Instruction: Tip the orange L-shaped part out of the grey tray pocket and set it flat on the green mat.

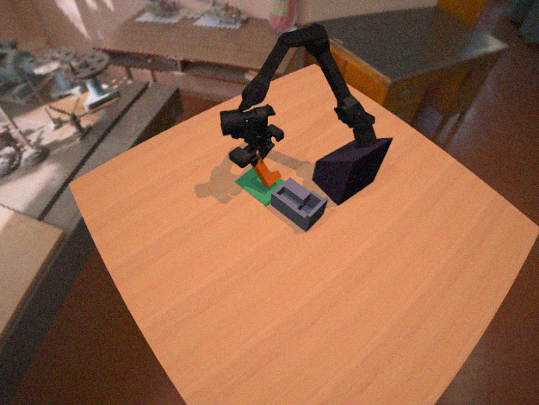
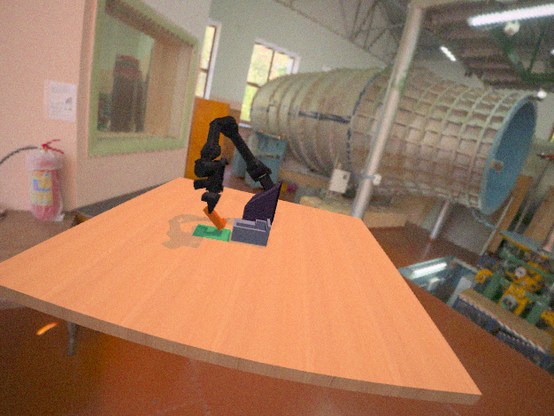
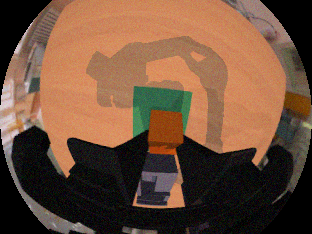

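The orange L-shaped part (image 1: 266, 173) (image 2: 215, 218) (image 3: 166, 127) is out of the tray and slants steeply. Its plain end is up and its L-shaped end is low, towards the tray. My gripper (image 1: 257, 158) (image 2: 210, 209) (image 3: 162, 134) is shut on the raised end. The part is over the green mat (image 1: 245, 179) (image 2: 223, 237) (image 3: 140, 109), its low end near the mat's tray side. Whether that end touches the mat I cannot tell. The grey tray (image 1: 289, 211) (image 2: 250, 234) (image 3: 165, 179) stands beside the mat, its pocket empty.
The dark wedge-shaped arm base (image 1: 348, 174) (image 2: 263, 202) stands on the wooden table (image 1: 304, 305) (image 2: 268, 304) (image 3: 115, 30), close behind the tray. The arm arches from it over to the mat. The arm's shadow falls on the table and partly on the mat.
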Tool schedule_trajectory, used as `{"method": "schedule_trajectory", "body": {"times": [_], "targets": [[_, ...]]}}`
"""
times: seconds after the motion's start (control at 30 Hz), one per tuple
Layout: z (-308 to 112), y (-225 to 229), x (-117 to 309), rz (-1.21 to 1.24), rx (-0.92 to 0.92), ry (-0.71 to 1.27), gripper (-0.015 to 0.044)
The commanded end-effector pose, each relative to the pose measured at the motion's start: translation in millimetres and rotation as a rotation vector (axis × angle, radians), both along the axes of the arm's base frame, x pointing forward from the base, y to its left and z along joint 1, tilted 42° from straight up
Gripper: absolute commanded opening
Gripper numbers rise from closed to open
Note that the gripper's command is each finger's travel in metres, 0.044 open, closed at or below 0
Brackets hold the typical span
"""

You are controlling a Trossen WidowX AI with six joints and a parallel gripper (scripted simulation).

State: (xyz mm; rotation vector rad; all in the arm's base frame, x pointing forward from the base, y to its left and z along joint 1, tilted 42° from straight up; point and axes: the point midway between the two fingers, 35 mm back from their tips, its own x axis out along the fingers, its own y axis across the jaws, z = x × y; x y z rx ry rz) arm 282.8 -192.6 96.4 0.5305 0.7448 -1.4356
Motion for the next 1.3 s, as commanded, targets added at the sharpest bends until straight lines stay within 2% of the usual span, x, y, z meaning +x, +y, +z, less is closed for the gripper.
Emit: {"method": "schedule_trajectory", "body": {"times": [0.0, 0.73, 1.07, 1.23, 1.27], "targets": [[-6, -4, -1, 0.001, 0.006, 0.005, 0.0], [-13, -11, -2, -0.003, 0.001, 0.005, 0.0], [-11, -9, -1, -0.003, 0.001, 0.005, 0.0262], [25, 26, 3, -0.001, 0.01, 0.004, 0.0394], [35, 35, 3, -0.001, 0.01, 0.005, 0.04]]}}
